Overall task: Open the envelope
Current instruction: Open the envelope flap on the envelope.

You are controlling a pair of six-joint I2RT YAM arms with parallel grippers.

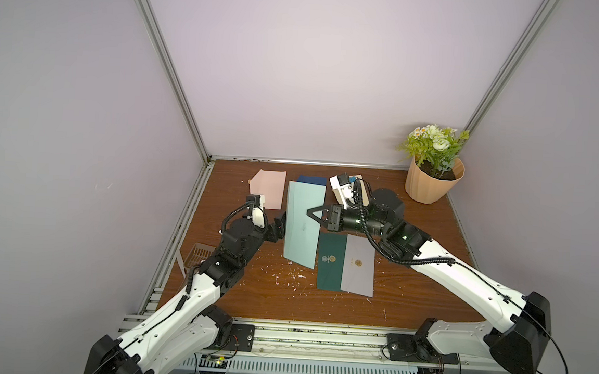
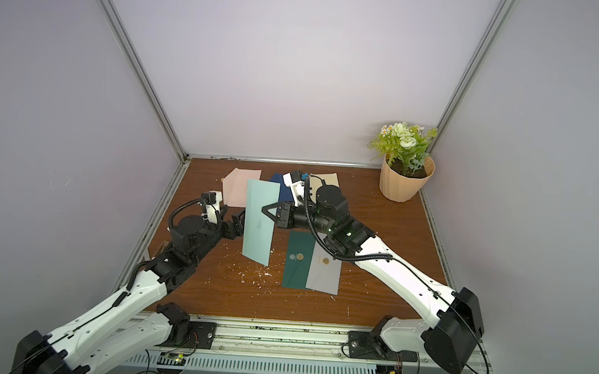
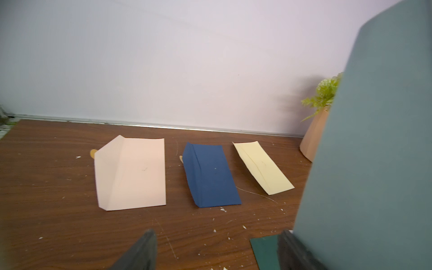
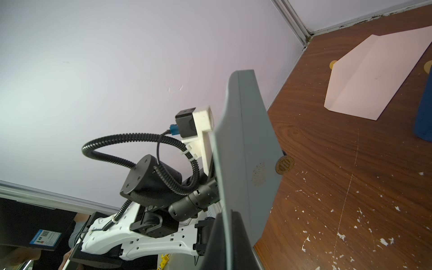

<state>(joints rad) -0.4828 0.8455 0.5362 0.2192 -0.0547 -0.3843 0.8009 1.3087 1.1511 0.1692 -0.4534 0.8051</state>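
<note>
One light, bendy envelope [image 1: 301,230] is pinched in my right gripper [image 1: 308,213]; my left gripper [image 3: 217,253] is open. I'd grab the flap [image 4: 264,140] tip gently.

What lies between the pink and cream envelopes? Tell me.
The navy envelope, apart from the pink envelope and the cream envelope; the left wrist view shows it.

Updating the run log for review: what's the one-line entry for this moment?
right hand shut on light teal envelope | envelope held upright | left hand open beside it
</note>
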